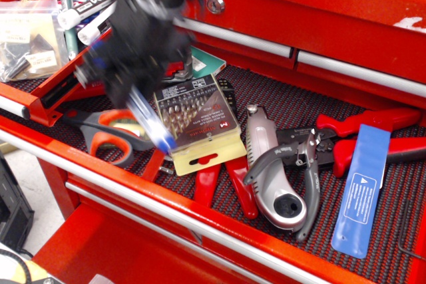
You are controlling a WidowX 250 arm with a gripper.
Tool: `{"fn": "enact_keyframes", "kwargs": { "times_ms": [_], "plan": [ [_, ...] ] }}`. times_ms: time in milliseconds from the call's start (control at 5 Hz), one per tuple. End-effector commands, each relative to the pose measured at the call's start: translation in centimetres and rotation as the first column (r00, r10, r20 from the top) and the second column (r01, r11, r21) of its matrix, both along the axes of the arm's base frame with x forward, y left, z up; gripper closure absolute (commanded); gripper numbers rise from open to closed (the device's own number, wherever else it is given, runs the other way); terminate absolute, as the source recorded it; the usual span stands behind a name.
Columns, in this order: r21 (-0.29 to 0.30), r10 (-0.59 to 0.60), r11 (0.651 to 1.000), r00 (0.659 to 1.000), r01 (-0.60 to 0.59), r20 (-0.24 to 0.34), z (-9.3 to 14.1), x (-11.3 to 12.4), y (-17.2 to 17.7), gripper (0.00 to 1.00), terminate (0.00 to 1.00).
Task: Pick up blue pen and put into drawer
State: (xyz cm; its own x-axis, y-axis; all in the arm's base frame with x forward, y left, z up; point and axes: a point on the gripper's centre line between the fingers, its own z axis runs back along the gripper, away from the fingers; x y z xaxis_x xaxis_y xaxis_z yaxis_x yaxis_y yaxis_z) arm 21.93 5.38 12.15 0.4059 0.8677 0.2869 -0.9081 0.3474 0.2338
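My gripper point(128, 84) is blurred by motion and hangs above the left part of the wide drawer. It is shut on the blue pen point(149, 123), which slants down to the right. The pen's blue end tip point(166, 143) hangs above the bit case, and its blue cap point(92, 64) shows at the gripper's left side. The pen is off the liner. The narrower red drawer point(41, 91) stands open at the upper left, just left of the gripper, with its silver front rail point(12, 107) at the near end.
The wide drawer's mesh liner point(279, 108) holds orange-handled scissors point(106, 139), a bit set case point(196, 118), a silver utility knife point(269, 177), red-handled pliers point(359, 124) and a flat blue strip point(363, 187). The narrow drawer holds white markers point(86, 14) and plastic bags point(26, 38).
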Motion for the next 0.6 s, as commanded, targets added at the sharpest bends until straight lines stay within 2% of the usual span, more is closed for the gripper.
{"fn": "enact_keyframes", "kwargs": {
  "times_ms": [0, 200, 400],
  "plan": [
    [0.066, -0.182, 0.981, 0.983, 0.181, 0.012, 5.5, 1.6, 8.0, 1.00, 0.00],
    [0.061, -0.273, 0.961, 0.962, 0.271, 0.027, 5.9, 2.3, 13.0, 1.00, 0.00],
    [0.060, -0.393, 0.919, 0.915, 0.389, 0.090, 5.1, 3.0, 14.5, 0.00, 0.00]
  ]
}}
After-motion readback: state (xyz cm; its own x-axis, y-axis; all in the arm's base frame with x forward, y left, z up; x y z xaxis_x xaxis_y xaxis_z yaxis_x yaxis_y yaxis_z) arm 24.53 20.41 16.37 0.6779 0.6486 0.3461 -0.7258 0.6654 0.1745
